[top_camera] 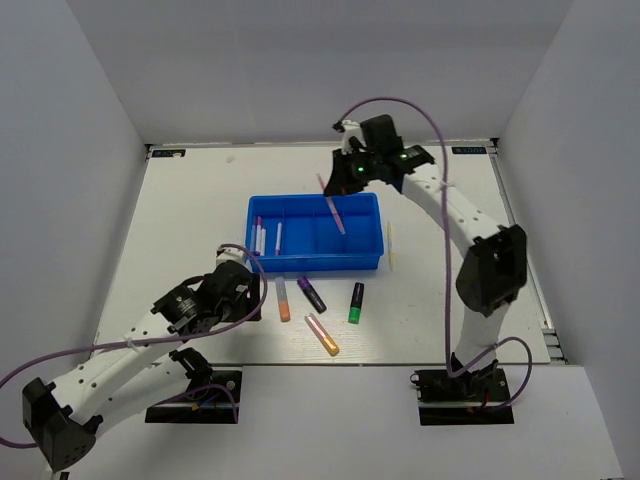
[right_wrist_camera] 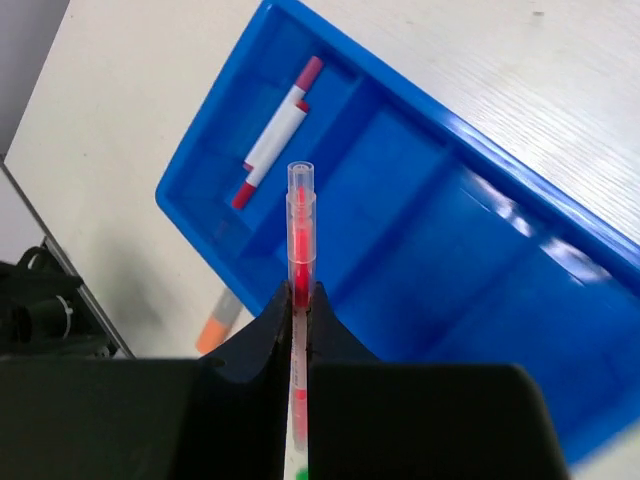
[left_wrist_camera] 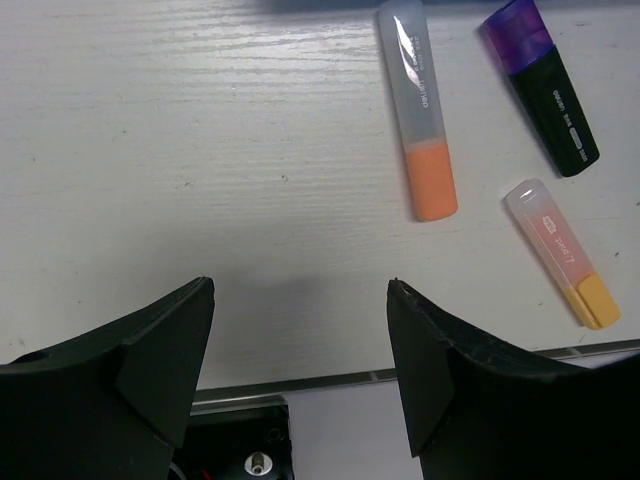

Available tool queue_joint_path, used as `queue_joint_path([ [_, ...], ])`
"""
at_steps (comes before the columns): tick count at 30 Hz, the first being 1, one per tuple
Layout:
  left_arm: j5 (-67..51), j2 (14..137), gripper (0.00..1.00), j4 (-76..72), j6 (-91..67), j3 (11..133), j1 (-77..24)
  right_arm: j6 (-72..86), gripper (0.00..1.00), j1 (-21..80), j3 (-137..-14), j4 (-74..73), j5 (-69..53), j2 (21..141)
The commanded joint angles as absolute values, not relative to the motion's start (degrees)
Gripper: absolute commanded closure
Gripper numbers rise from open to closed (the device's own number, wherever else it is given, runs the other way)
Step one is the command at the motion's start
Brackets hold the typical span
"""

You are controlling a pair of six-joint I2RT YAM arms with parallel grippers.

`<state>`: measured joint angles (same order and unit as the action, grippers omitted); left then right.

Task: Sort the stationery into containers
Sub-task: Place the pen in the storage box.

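While my right gripper [right_wrist_camera: 302, 295] hung above the blue tray [top_camera: 320, 262], its two fingers were pressed tight on the pink pen [right_wrist_camera: 300, 220], which stuck out past the tips and pointed over the tray's middle. The tray was a single piece split by dividers. Only the compartment at its left end held anything: the white pen with the red cap [right_wrist_camera: 282, 125] and a second pen [right_wrist_camera: 242, 190] lying close beside it, partly covered. There was at least one more pen in there. My left gripper [left_wrist_camera: 300, 285] stood with its fingers spread wide over bare table [top_camera: 200, 200], nothing between them. Four highlighters lay on the table in front of the tray: the orange highlighter [left_wrist_camera: 420, 120], the purple and black highlighter [left_wrist_camera: 545, 85], the pink and orange highlighter [left_wrist_camera: 560, 250] and the green and black highlighter [top_camera: 356, 302], none touching another. One yellow pen [top_camera: 391, 245] lay just beside the tray's right wall. The purple and black highlighter, the orange one and the pink and orange one carried small print, but it was too small for me to read.
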<state>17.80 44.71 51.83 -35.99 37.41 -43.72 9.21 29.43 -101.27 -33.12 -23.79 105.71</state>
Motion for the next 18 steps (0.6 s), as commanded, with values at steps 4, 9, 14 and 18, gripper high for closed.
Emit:
queue_joint_path([
  [4, 19.25, 46.40, 0.20, 51.24, -38.93, 37.97, -44.03, 18.36, 1.00, 33.74, -104.50, -19.72, -20.57, 115.04],
  [9, 19.77, 47.90, 0.20, 51.68, -39.64, 38.85, -43.95, 21.27, 1.00, 35.42, -102.93, -11.44, -19.07, 118.65],
  [14, 19.78, 47.99, 0.20, 52.03, -40.25, 38.59, -44.03, 22.76, 1.00, 36.91, -102.57, -6.86, -16.88, 121.37],
  [18, 19.95, 47.55, 0.20, 52.56, -40.60, 38.06, -44.03, 23.38, 1.00, 37.88, -101.17, -6.24, -16.52, 122.26],
])
